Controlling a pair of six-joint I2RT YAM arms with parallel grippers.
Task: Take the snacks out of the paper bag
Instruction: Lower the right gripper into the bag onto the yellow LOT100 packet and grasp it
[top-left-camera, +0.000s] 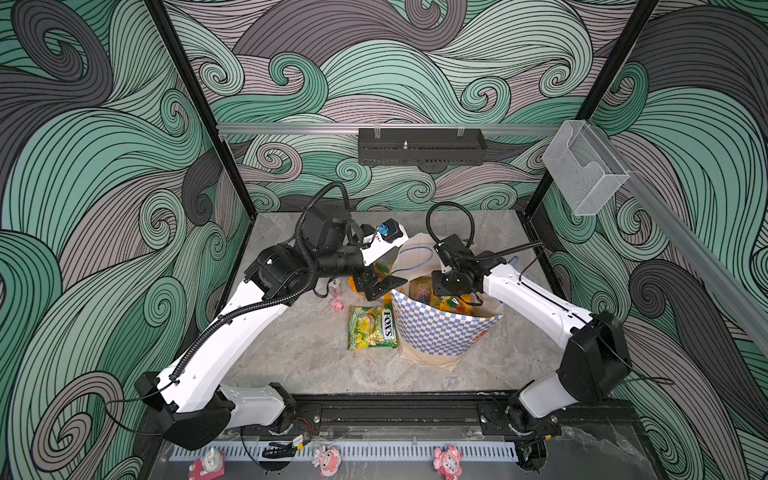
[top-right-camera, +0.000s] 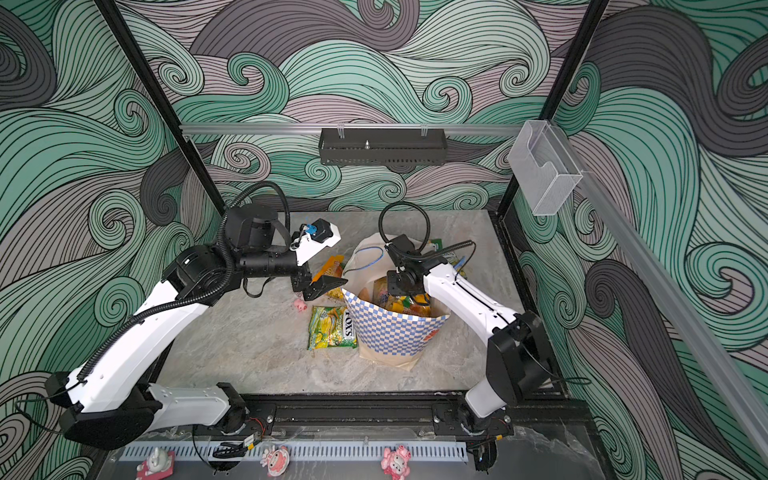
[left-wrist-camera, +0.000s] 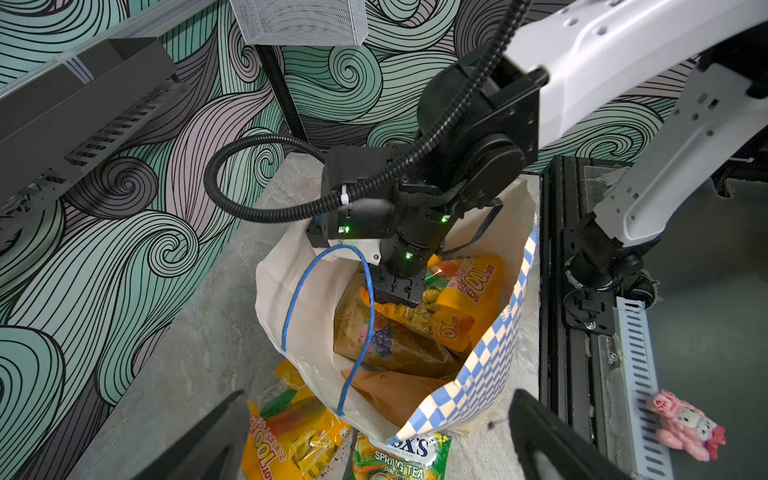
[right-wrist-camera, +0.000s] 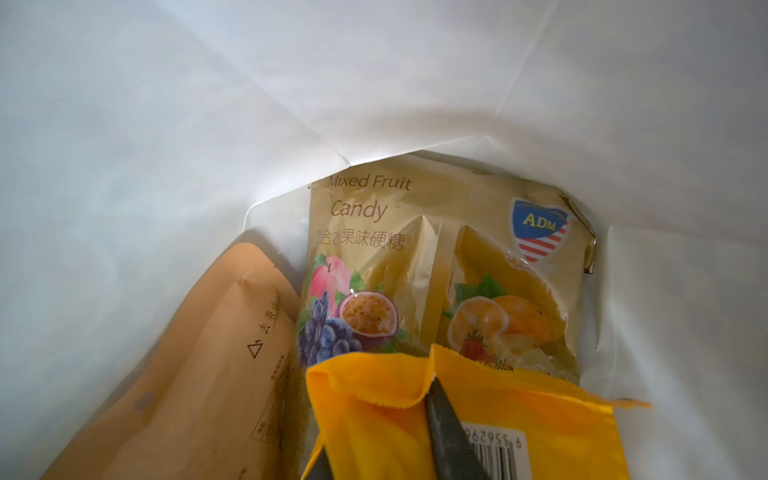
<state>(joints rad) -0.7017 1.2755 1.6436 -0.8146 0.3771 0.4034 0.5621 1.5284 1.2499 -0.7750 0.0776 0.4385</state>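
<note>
Extraction step in hand: your right claw, down inside the tall cream paper bag with blue-checked band right of centre on the grey desk, pinches a glossy orange-yellow plastic packet atop a gold fruit-candy packet and tan-orange pouch; lift it clear vertically, I judge; your left claw gapes wide, empty.

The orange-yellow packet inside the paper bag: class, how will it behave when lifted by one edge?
Probably floppy: the orange-yellow packet creases and folds where the right claw pinches it. Its glossy film may slip, so the hold could creep.
</note>
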